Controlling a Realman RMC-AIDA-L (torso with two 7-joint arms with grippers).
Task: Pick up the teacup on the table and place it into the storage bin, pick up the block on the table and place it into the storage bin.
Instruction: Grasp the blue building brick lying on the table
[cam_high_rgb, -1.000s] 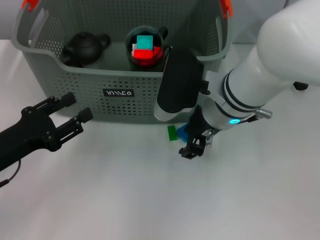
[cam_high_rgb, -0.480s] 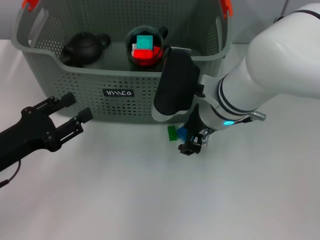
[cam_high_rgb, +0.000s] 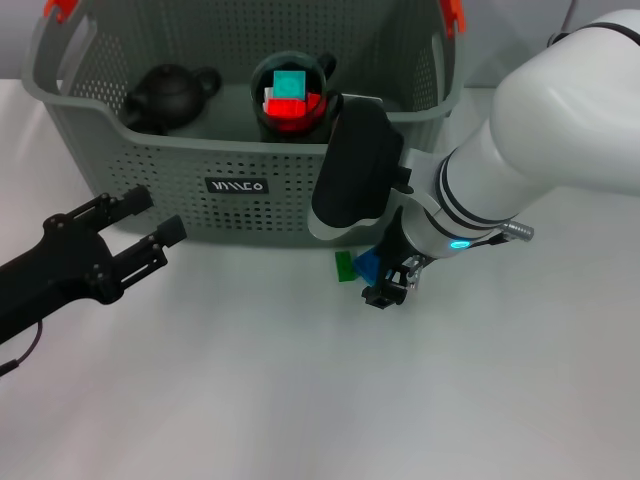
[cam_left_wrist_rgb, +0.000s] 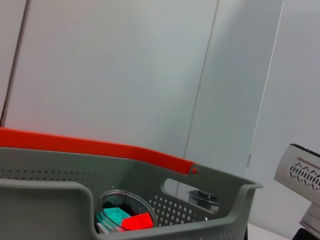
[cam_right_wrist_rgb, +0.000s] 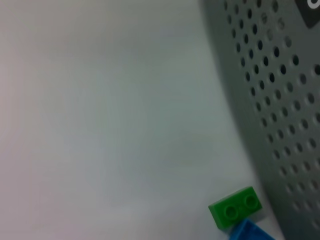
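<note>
Our right tool (cam_high_rgb: 385, 290), grip unreadable, sits just beside the green block (cam_high_rgb: 345, 266) and blue block (cam_high_rgb: 366, 264) by the storage bin (cam_high_rgb: 240, 190) front wall, far nearer than the open left tool (cam_high_rgb: 150, 222).

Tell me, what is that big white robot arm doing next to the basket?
The right gripper is down on the white table, just in front of the grey storage bin, reaching at a green block and a blue block lying side by side there. Inside the bin sit a dark teapot and a teacup filled with coloured blocks. The left gripper hangs open beside the bin, holding nothing.
</note>
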